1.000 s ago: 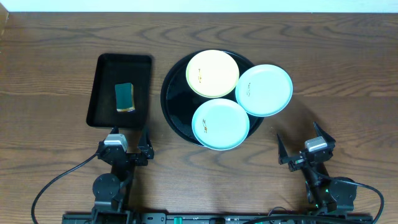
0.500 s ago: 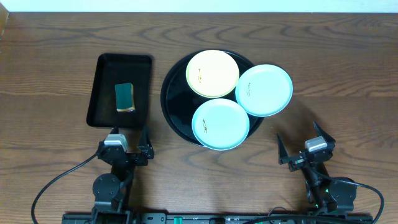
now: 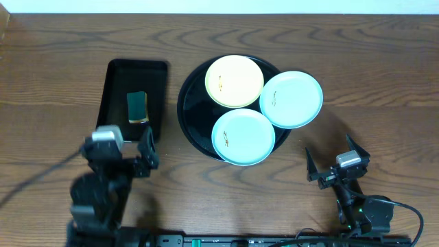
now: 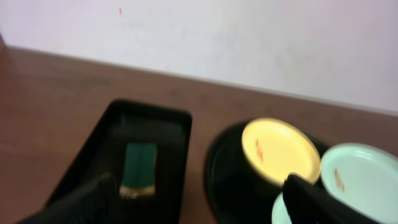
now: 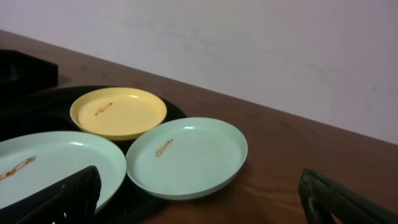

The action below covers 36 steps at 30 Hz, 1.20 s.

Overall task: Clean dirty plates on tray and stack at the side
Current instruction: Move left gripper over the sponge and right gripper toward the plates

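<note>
I judge the plates (image 3: 234,81) light, stiff and slick, best pinched at the rim; my left gripper (image 4: 199,183) and right gripper (image 3: 328,147) stand released, empty.

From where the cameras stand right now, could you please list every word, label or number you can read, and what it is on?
None: no view shows readable text. The brown marks on the yellow plate, the right blue plate and the near blue plate are smudges, not writing. The sponge, the rectangular tray and the round tray bear no visible label.
</note>
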Motion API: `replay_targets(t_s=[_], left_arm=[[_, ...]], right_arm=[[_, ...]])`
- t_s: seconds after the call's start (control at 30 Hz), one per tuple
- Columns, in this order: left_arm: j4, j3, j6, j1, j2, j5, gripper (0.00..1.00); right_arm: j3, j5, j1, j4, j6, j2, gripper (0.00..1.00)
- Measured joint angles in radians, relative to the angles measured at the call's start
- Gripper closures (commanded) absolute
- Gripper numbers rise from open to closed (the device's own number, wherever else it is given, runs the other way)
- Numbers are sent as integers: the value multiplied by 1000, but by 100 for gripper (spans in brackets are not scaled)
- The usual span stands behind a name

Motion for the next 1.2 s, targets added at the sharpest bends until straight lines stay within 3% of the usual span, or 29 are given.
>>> replay_targets(t_s=[0.17,0.3,0.6,0.77,0.97,1.2], left_arm=[[-220,291,45,0,310,4,15],[-248,408,59,0,486,8,15],[-286,420,47,0,632,113,15],[-293,420,31,0,638,153,15],[-295,421,-70,0,638,97,15],[-332,424,-112,0,638,69,15]], right_arm=[[0,0,0,0,0,0,1],[0,0,0,0,0,0,1],[0,-118,0,25,29,0,1],[55,-146,0,-126,119,11,1],[375,-93,0,-372,170,215,1],[996,-42,0,-897,173,713,1]])
